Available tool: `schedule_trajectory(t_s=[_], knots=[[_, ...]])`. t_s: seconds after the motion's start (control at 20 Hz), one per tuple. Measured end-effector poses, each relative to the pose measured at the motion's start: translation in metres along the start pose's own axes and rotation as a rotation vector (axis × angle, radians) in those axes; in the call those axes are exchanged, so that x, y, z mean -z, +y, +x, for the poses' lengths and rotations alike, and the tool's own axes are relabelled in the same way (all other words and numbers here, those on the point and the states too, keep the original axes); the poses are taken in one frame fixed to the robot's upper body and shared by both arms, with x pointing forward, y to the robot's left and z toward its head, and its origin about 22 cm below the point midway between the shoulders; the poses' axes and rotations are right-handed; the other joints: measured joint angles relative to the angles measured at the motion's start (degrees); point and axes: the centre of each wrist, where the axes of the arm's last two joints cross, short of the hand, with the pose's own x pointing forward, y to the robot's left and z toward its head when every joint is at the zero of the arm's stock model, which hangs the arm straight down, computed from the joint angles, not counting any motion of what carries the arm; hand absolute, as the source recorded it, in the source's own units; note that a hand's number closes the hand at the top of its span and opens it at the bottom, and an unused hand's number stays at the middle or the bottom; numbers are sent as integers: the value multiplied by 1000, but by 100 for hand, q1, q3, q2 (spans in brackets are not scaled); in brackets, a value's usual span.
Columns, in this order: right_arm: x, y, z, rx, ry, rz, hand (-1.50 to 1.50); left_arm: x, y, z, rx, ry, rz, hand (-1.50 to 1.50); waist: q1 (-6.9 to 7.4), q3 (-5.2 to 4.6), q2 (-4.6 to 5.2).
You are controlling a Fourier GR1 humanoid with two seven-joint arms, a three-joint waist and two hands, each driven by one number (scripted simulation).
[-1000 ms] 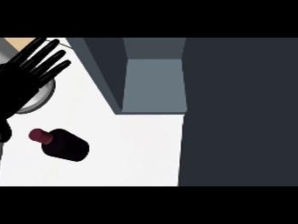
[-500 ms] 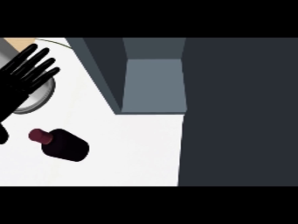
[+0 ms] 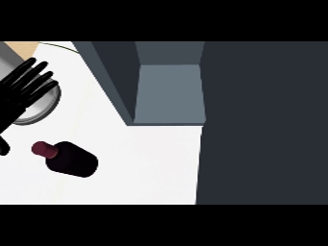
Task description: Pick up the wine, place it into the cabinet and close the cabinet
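Left hand [image 3: 10, 103] hangs released, fingers straight, at the worktop's [image 3: 152, 163] left edge, just above the wine [image 3: 67, 158] standing upright.

The counter [image 3: 145, 163] is plain white. The wine [image 3: 68, 158] at lower left is near-black with a dark maroon cap. The hand [image 3: 10, 98] at the left edge is solid black. Behind it, at upper left, a round pot [image 3: 35, 108] is light grey, and a tan patch [image 3: 20, 48] fills the corner. The cabinet [image 3: 168, 93] at upper centre is slate grey, with a paler grey-blue inside; its door [image 3: 273, 120] on the right is dark charcoal.
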Motion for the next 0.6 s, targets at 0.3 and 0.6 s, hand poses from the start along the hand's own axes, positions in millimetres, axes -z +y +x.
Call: schedule_trajectory(t_s=[0.3, 0.6], knots=[[4, 6, 4, 0, 11, -3, -150, -13, 17, -28, 19, 33, 16, -150, 2, 0, 0], [5, 5, 4, 2, 0, 3, -150, -13, 39, -52, 26, 63, 45, -150, -13, -1, 4]])
